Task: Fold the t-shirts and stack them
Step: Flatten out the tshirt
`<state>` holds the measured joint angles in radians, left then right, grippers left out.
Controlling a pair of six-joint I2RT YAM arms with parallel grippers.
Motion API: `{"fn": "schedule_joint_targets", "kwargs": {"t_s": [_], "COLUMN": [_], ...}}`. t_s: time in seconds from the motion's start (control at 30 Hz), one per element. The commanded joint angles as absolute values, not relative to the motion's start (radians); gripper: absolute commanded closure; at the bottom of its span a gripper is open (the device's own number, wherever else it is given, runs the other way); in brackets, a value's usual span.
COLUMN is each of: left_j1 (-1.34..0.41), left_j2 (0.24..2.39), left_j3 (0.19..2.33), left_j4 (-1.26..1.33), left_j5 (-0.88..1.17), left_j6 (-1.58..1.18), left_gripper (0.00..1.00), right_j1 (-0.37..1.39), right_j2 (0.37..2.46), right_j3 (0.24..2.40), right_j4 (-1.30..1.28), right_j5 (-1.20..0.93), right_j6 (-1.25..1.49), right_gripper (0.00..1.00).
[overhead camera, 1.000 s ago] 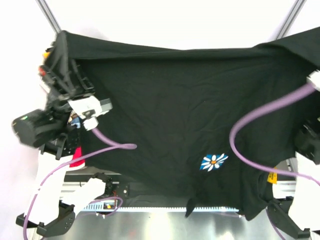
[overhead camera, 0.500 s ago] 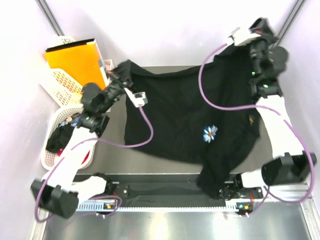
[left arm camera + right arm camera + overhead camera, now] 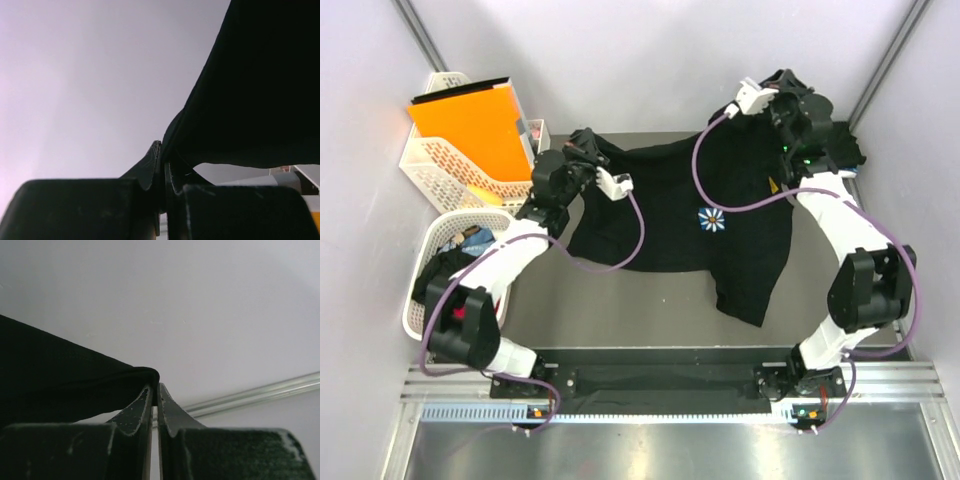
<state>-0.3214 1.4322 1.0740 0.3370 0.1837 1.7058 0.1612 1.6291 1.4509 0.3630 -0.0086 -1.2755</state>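
**A:** Where is the black t-shirt (image 3: 670,210)?

**B:** In the upper middle of the overhead view, stretched out between the two arms. Its flower print (image 3: 712,220) faces the camera, a little right of the shirt's centre. The lower right corner hangs lowest, toward the middle of the frame. I cannot tell whether it touches the table (image 3: 620,300).

**A:** And the left gripper (image 3: 163,159)?

**B:** Its jaws are pinched together on the shirt's edge. In the wrist view the black cloth runs up and to the right from between the tips, filling the upper right of the frame.

**A:** The right gripper (image 3: 154,387)?

**B:** The same: its jaws are closed on a folded edge of the same shirt. The cloth runs off to the left of that frame, with a pale wall behind.

**A:** Anything else nearby?

**B:** In the upper left of the overhead view an orange folder (image 3: 470,125) stands in a white lattice basket (image 3: 430,165). A second basket (image 3: 417,312) sits below it at the left edge.
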Motion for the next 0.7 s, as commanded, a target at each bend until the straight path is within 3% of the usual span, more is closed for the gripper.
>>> {"fn": "schedule_joint_targets", "kwargs": {"t_s": [0.0, 0.17, 0.2, 0.27, 0.3, 0.37, 0.4, 0.47, 0.5, 0.6, 0.67], "left_j1": [-0.318, -0.316, -0.316, -0.313, -0.308, -0.292, -0.287, -0.276, -0.275, -0.275, -0.275], "left_j2": [1.497, 1.658, 1.695, 1.840, 1.895, 2.053, 2.095, 2.173, 2.190, 2.229, 2.233], "left_j3": [1.085, 1.045, 1.054, 1.113, 1.146, 1.274, 1.323, 1.428, 1.454, 1.523, 1.540], "left_j4": [0.523, 0.765, 0.870, 1.012, 1.140, 1.239, 1.249, 1.256, 1.256, 1.288, 1.286], "left_j5": [0.026, -0.125, -0.156, -0.221, -0.259, -0.278, -0.311, -0.322, -0.328, -0.345, -0.373], "left_j6": [1.801, 1.920, 1.948, 2.032, 2.057, 2.106, 2.117, 2.100, 2.092, 2.054, 2.031], "left_gripper": [1.00, 1.00, 1.00, 1.00, 1.00, 0.99, 0.83, 0.63, 0.44, 0.24, 0.05], "right_j1": [0.201, 0.229, 0.236, 0.248, 0.261, 0.273, 0.281, 0.287, 0.293, 0.295, 0.295], "right_j2": [1.647, 1.680, 1.686, 1.721, 1.738, 1.770, 1.778, 1.773, 1.769, 1.732, 1.694], "right_j3": [1.483, 1.479, 1.480, 1.485, 1.494, 1.512, 1.513, 1.509, 1.506, 1.500, 1.502], "right_j4": [0.459, 0.469, 0.469, 0.498, 0.515, 0.532, 0.563, 0.558, 0.561, 0.510, 0.447], "right_j5": [-0.006, 0.044, 0.069, 0.122, 0.196, 0.265, 0.325, 0.373, 0.415, 0.481, 0.494], "right_j6": [-1.334, -1.361, -1.364, -1.377, -1.382, -1.388, -1.388, -1.367, -1.356, -1.299, -1.237], "right_gripper": [0.94, 0.90, 0.84, 0.65, 0.42, 0.27, 0.16, 0.10, 0.08, 0.08, 0.08]}}
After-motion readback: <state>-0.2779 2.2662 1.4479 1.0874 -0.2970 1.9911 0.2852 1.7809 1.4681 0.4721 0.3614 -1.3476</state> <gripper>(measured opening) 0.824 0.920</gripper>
